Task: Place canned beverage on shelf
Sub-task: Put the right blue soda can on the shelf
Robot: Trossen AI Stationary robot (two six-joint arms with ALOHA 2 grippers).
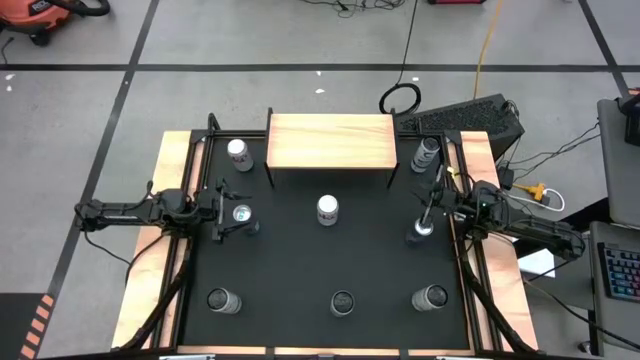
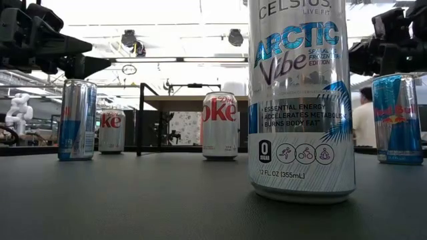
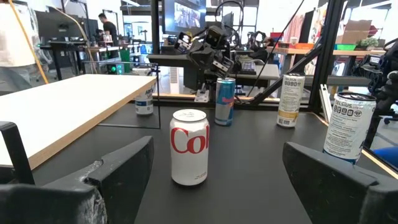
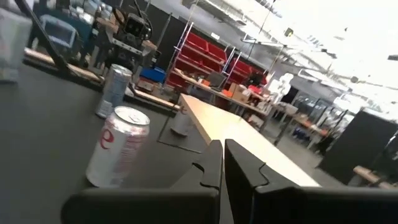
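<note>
The shelf, a low light-wood table on black legs, stands at the table's far middle and carries nothing; it also shows in the left wrist view. A Diet Coke can stands upright in front of it. My left gripper is open, raised over a Red Bull can at the left; its fingers are spread wide and point toward the Coke can. My right gripper is shut and empty, raised beside another Red Bull can.
Another Diet Coke can stands left of the shelf and a can right of it. Three cans stand along the near edge; the middle one is a Celsius can. People show in the room beyond.
</note>
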